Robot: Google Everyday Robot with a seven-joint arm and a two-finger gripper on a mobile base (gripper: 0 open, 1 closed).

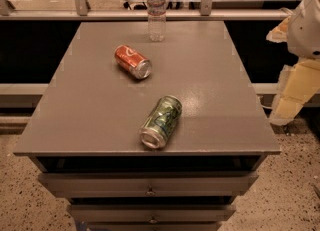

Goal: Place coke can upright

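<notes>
Gripper [287, 106] hangs off to the right of the grey cabinet top [220, 100], just past its edge and below the white arm housing [306, 22]. It is fully open, and nothing shows in it. Closest to the front and left of the gripper, a green can [161, 121] lies on its side. Farther back and further left lies the coke can [132, 61], also on its side, well apart from the gripper (not upright yet). Its long axis runs diagonally, with the silver end pointing front-right, roughly toward the gripper's side. Beyond it a water bottle [156, 10] stands at the far edge. The reach probably goes left and forward, behind the green can.
</notes>
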